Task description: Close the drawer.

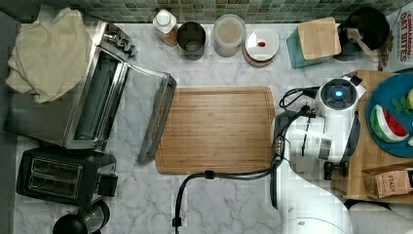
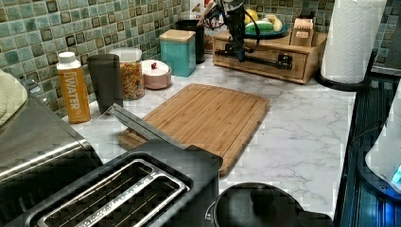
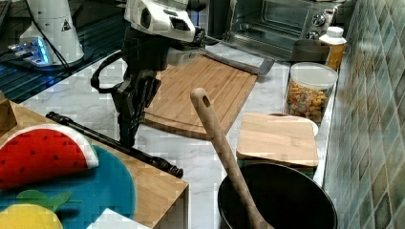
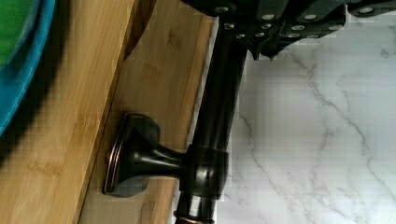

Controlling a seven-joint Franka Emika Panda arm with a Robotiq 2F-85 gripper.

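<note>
We have the gripper [image 3: 128, 136] at the dark handle bar [image 4: 219, 100] of the drawer [image 2: 257, 57], under the blue plate [image 1: 384, 114] near the counter's corner. It looks nearly shut; whether the jaws clench the bar, we cannot tell.

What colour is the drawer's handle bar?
Dark bronze-black handle bar, clearest in the wrist view.

Cutting board [image 1: 216, 129] lies between toaster oven [image 1: 87, 97] and blue plate [image 1: 389, 117].
</note>
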